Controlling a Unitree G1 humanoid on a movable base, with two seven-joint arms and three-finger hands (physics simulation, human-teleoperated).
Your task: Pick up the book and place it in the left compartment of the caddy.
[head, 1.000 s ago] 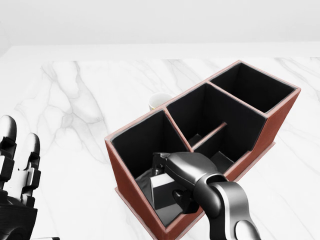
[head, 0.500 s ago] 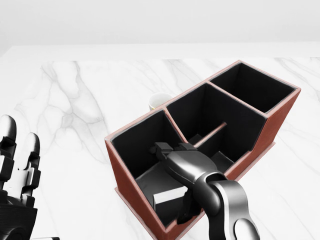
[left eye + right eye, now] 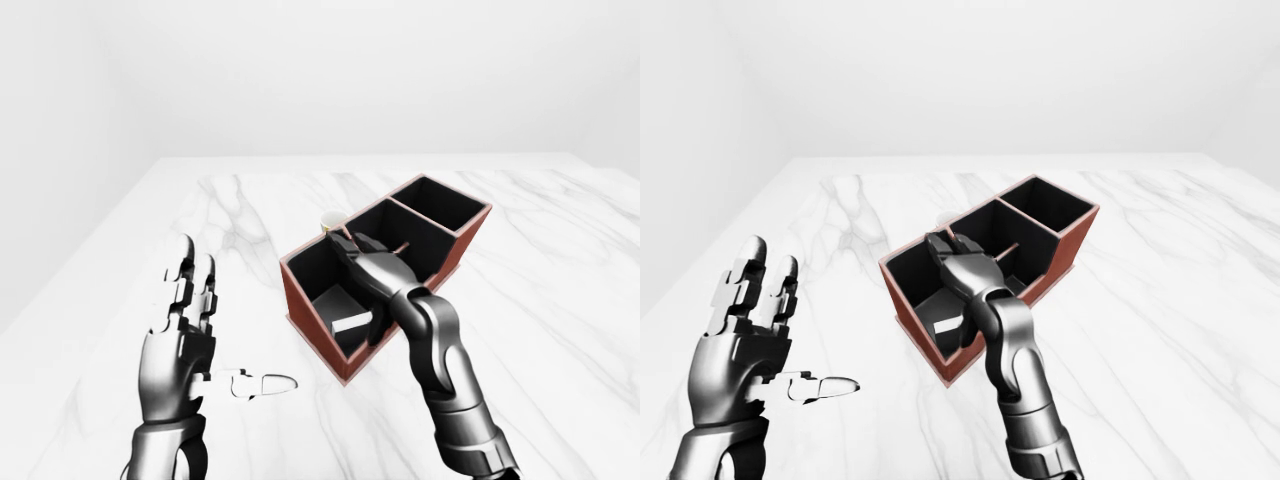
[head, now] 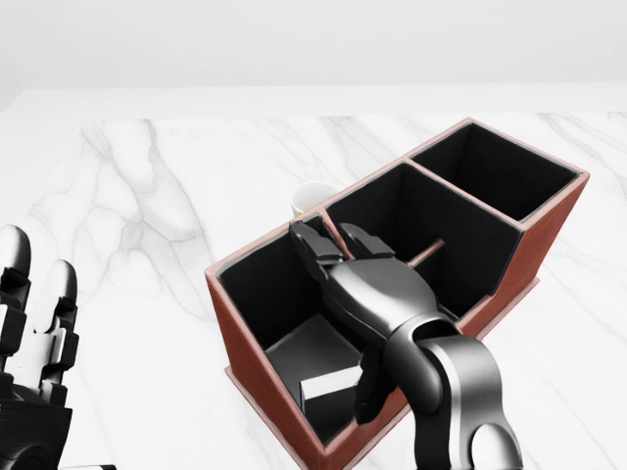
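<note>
Head view tells most. Book (image 4: 318,377) lying flat on the floor of the caddy's (image 4: 257,380) left compartment, pale page edge showing toward the view's bottom. Right hand (image 4: 338,253) over that same compartment, fingers spread toward the divider, gripping nothing and apparently clear of the book. Judged from that: placement done, release step in hand, only the withdrawal left. Next move calls for lifting straight up and out, keeping forearm and thumb clear of the red-brown near wall and the divider so as not to drag the caddy across the marble surface (image 4: 147,215).

Middle section split by a low partition, dark, seemingly empty, though partly hidden behind the hand. Right compartment empty. Pale cup (image 4: 312,199) just beyond the caddy's far wall, mostly hidden.

Left hand (image 3: 180,340) upright and apart from the caddy at the left-eye view's lower left, fingers extended, holding nothing.
</note>
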